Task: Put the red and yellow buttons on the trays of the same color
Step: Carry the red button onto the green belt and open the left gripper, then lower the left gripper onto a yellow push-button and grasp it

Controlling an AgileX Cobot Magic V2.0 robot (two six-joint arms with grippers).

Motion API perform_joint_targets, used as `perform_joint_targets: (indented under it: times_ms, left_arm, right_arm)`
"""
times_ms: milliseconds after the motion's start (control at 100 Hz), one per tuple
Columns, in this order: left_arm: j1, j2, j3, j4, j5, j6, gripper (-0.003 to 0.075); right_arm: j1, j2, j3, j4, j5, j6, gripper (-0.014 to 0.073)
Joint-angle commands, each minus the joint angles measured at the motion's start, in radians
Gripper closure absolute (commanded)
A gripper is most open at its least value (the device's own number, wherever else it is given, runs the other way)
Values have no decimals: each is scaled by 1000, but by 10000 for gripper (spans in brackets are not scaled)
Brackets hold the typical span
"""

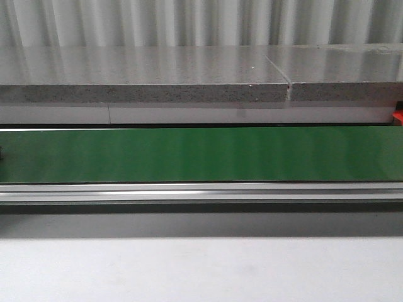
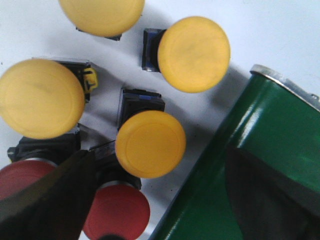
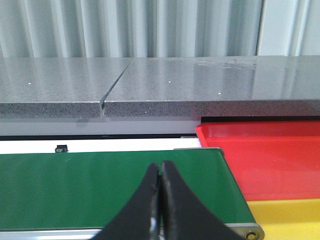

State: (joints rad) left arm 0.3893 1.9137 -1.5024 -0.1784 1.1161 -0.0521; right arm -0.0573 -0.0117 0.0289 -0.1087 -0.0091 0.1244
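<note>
Right jaws (image 3: 160,200) pressed together, empty, above glossy green belt (image 3: 100,185). Left jaws (image 2: 155,200) spread wide over round, domed yellow buttons (image 2: 150,144) and red buttons (image 2: 117,212).

Bright even light; near pincer fingers (image 2: 45,200) blurred.

green conveyor belt (image 1: 201,154) between grey stone ledge (image 1: 145,75) and metal rail (image 1: 201,192).

Corrugated metal wall (image 1: 189,22) behind; speckled grey stone ledge (image 1: 145,78) w/ seam; even light.
</note>
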Motion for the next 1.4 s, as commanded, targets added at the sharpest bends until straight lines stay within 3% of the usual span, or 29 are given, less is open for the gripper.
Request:
perform_joint_targets:
  times_ms: [0, 550, 860, 1390]
  left_arm:
    - [2, -39, -30, -7, -19, -9, 209]
    - [2, -9, -30, -5, -56, -9, 213]
    - [2, -9, -30, -5, -54, -9, 397]
    - [2, -9, -30, -5, -61, -9, 409]
  right_arm:
    - [-4, -8, -16, -3, -81, 0, 661]
    - [-4, -8, -16, -3, -81, 0, 661]
    - [-4, -8, -16, -3, -81, 0, 661]
    - [-4, -8, -16, -3, -81, 0, 661]
